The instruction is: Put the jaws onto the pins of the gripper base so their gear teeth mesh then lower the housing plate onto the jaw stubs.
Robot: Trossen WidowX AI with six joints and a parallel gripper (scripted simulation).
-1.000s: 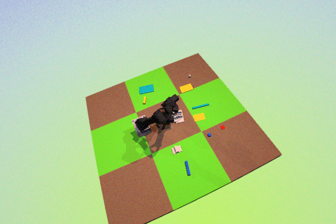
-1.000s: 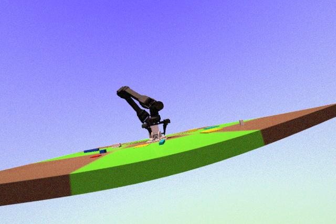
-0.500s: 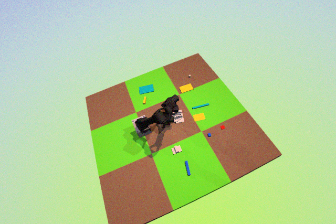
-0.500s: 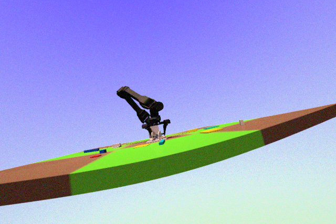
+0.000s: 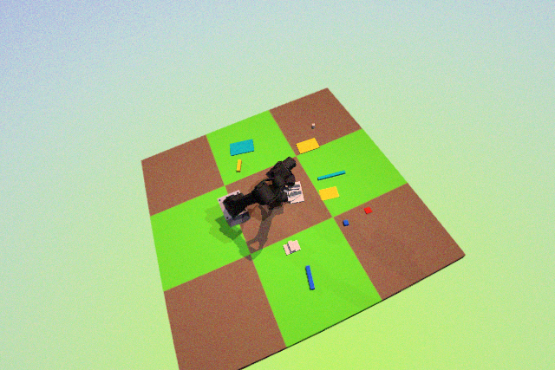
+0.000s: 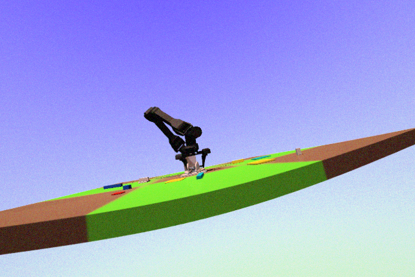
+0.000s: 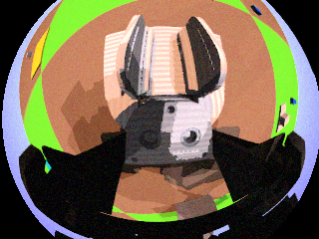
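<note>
Gripper (image 5: 286,196) (image 6: 194,163) (image 7: 167,135): wide-set, clamped on the housing plate (image 6: 190,159) (image 7: 191,117).
Jaws (image 7: 133,57) (image 7: 204,57): just ahead of the fingers—apparently seated.
Lowering: keep plate level—align holes over stubs before release.

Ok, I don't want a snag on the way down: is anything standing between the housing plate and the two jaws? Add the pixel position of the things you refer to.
Nothing visible stands between the housing plate (image 6: 190,159) (image 7: 145,121), held in the gripper (image 6: 194,168) (image 7: 167,135), and the jaws. The plate hides the stubs, so I can't rule out something underneath.
</note>
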